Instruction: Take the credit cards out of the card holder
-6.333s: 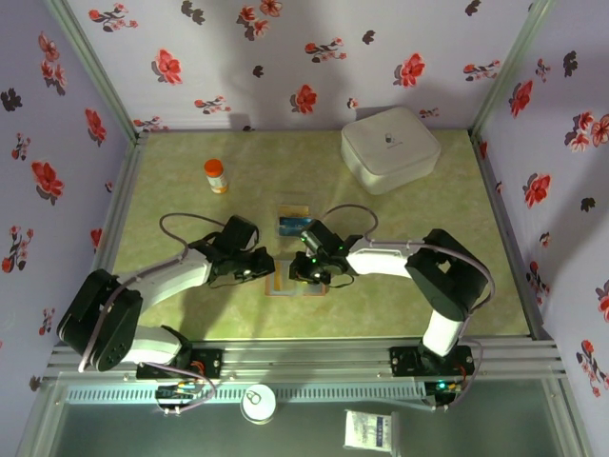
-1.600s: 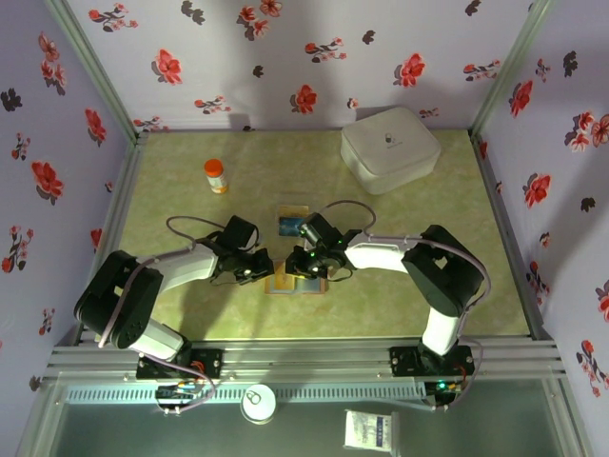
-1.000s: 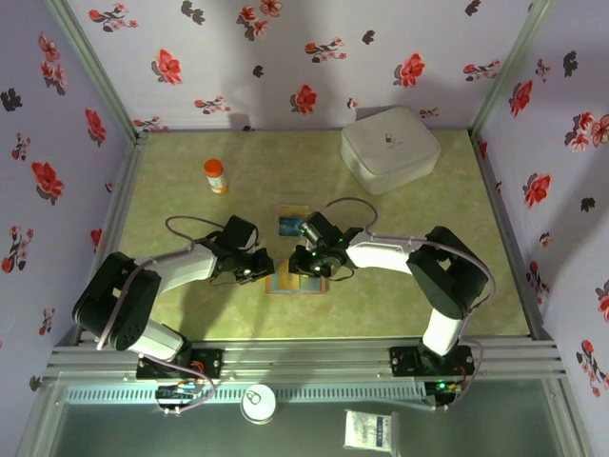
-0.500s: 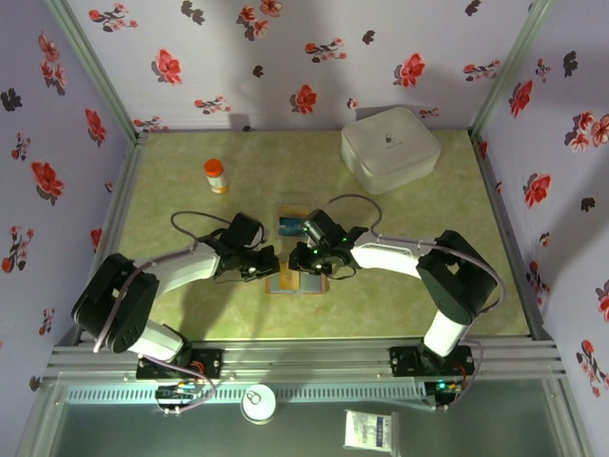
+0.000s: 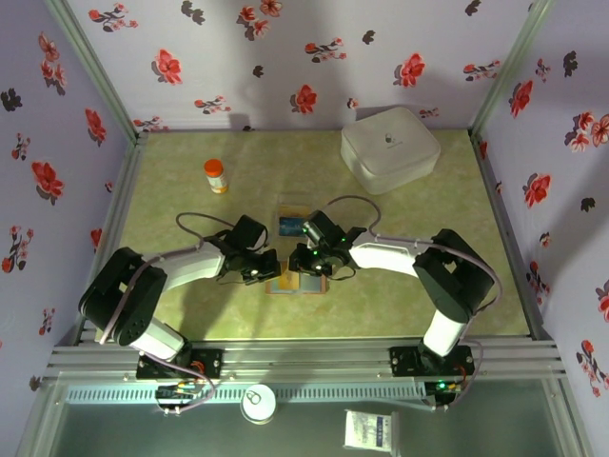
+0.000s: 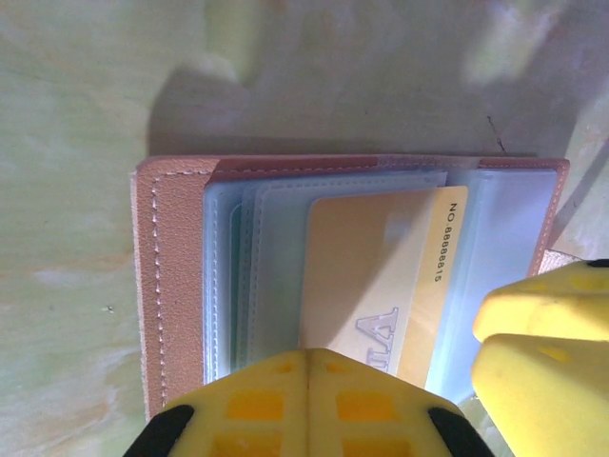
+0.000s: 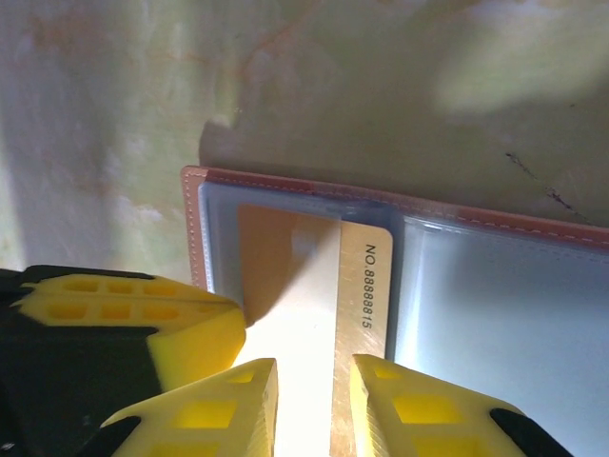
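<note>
Yellow credit card (image 6: 381,276) sits half-sleeved in card holder (image 6: 171,276); blue cards (image 5: 293,225) lie beyond it. Left gripper (image 6: 306,381) closed empty; right gripper (image 7: 312,376) jaws slightly parted over card.

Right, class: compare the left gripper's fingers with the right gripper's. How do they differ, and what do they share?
The left gripper has its fingers shut together; the right gripper has its fingers slightly apart, the yellow card showing through the gap. The left gripper reaches in from the left of the card holder, the right gripper from the right. Both have yellow fingers, low over the holder.
</note>
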`<state>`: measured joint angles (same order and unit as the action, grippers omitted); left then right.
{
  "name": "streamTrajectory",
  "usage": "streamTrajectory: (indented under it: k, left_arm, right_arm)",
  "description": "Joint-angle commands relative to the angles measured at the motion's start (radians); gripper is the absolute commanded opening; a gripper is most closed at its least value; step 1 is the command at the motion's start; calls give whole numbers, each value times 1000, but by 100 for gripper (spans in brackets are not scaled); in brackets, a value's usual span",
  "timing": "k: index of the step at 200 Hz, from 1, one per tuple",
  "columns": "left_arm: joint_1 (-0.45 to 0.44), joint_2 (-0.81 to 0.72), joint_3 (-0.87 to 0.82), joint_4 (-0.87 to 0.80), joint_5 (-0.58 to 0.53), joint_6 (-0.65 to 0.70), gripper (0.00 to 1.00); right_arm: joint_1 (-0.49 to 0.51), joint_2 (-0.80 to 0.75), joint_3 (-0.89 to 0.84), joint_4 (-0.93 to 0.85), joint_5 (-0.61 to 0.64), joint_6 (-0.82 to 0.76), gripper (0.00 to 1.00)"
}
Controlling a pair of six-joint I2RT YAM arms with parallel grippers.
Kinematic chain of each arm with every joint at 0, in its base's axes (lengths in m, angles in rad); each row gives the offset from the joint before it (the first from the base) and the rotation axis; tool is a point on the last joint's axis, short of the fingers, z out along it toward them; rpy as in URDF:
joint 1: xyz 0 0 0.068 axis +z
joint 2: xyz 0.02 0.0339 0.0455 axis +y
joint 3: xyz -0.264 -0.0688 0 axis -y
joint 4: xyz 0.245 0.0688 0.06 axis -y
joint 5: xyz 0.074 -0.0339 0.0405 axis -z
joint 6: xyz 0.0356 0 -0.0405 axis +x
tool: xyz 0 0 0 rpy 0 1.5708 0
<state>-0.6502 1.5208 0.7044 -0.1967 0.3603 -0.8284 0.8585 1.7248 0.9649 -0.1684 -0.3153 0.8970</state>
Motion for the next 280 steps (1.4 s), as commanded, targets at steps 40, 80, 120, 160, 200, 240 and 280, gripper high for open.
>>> streamTrajectory:
  k: [40, 80, 120, 160, 200, 240, 280]
  left_arm:
    - [-6, -19, 30, -50, -47, 12, 4]
    - [-6, 15, 32, -65, -56, 27, 2]
    - [-6, 38, 33, -64, -50, 32, 1]
    - [-6, 50, 38, -70, -50, 35, 0]
    - [-6, 54, 49, -86, -52, 39, 0]
    - [-5, 53, 52, -98, -56, 43, 0]
    - [-6, 53, 49, -103, -56, 44, 0]
  right_arm:
    - [4, 39, -11, -11, -7, -18, 27]
    - [2, 42, -17, -15, 0, -20, 28]
    - [0, 51, -19, -6, -7, -19, 28]
    - [-3, 55, -22, 7, -15, -14, 28]
    - [-12, 44, -36, 24, -24, -7, 29]
    - [-20, 16, -79, 129, -60, 32, 25]
    - [-34, -4, -134, 250, -94, 84, 21]
